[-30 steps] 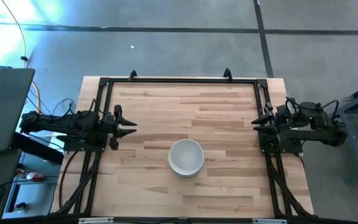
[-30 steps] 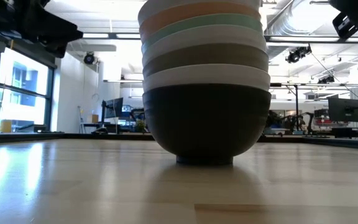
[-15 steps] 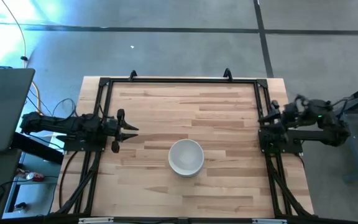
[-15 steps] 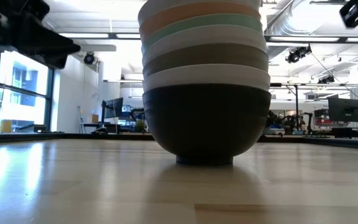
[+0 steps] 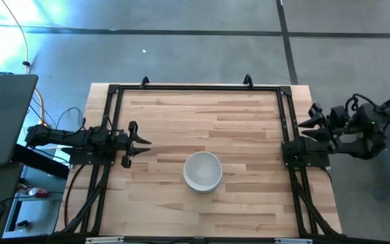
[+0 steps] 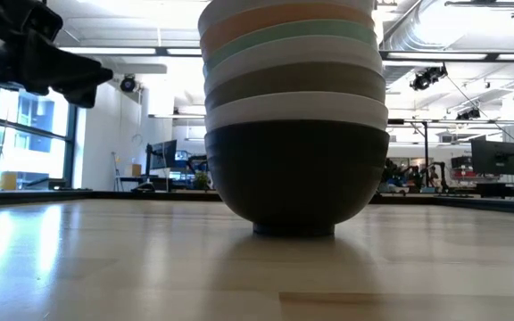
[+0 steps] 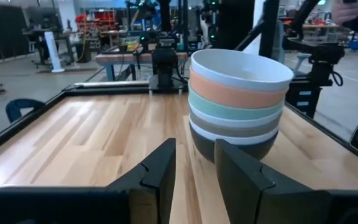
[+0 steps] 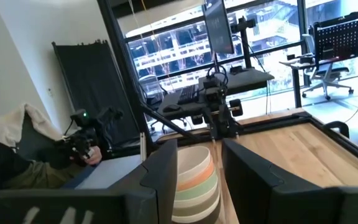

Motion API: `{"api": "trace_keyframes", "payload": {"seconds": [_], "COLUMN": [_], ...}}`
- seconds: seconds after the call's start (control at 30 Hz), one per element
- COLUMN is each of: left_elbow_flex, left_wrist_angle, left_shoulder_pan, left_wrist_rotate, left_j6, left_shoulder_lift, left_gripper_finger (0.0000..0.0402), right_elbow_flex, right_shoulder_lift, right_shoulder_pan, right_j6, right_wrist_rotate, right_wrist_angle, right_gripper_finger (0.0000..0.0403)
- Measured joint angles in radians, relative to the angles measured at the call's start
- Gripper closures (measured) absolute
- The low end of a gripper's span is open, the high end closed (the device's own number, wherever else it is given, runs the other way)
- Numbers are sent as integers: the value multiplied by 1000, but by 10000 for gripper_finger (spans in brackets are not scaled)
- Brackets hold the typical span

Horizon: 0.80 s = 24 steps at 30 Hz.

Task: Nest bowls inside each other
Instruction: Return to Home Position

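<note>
The bowls [image 5: 203,171] are sitting nested in one stack midway between the surface's [image 5: 181,108] left and right edges. The left end effector [image 5: 141,141] is hanging released at the left edge, and the right end effector [image 5: 308,119] is hanging released beyond the right. Homing well likely means steering both arms wide of the stack.

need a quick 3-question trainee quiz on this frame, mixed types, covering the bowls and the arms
1. Multiple choice: which bowl is at the bottom of the stack? A) peach B) black C) mint green
2. True or false: the left arm has its jaws shut on a bowl.
3. Fill in: the top bowl is ____.
Key:
1. B. The black bowl rests on the table.
2. False. Its jaws are open and empty at the table's left edge, apart from the stack. The right arm is past the right edge, jaws open.
3. White.
</note>
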Motion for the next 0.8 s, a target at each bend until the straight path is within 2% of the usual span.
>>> {"api": "trace_keyframes", "payload": {"seconds": [0.1,0.27,0.43,0.53,0.7,0.8], "left_elbow_flex": [0,0,1,1,1,1], "left_wrist_angle": [18,84,149,149,180,186], "left_shoulder_pan": [0,0,0,0,0,0], "left_wrist_rotate": [14,111,188,157,18,-5], "left_j6": [33,108,104,96,54,68], "left_shoulder_lift": [-2,-2,-2,-2,-2,-2], "left_gripper_finger": [302,302,302,302,302,302], "right_elbow_flex": [11,19,19,19,18,18], "right_shoulder_lift": [0,0,0,0,0,0], "right_shoulder_pan": [0,0,0,0,0,0], "right_j6": [-5,-13,-12,-11,-3,-3], "right_wrist_rotate": [0,0,0,0,0,0], "right_wrist_angle": [-5,-8,-10,-10,-9,-9], "right_gripper_finger": [284,284,284,284,284,284]}}
